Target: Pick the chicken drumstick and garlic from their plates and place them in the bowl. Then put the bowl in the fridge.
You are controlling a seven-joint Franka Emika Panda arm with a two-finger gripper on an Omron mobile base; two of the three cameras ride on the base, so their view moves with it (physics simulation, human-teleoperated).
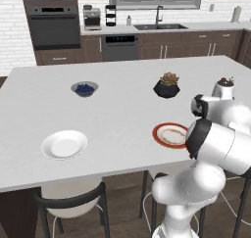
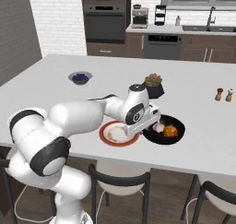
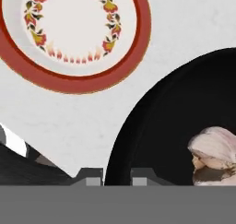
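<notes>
The gripper [image 3: 116, 176] hangs low over the left rim of the black bowl [image 3: 161, 126], its tips slightly parted with the rim between them; whether they touch it cannot be told. Inside the bowl, to one side of the gripper, lies the garlic [image 2: 158, 126], with the chicken drumstick [image 2: 170, 130] just beyond it. The red-rimmed plate [image 3: 69, 75] sits just beside the gripper on the worktop [image 1: 122, 109]. The white plate [image 1: 63, 145] lies well apart.

Bright even light, soft shadows (slightly pixelated)
</notes>
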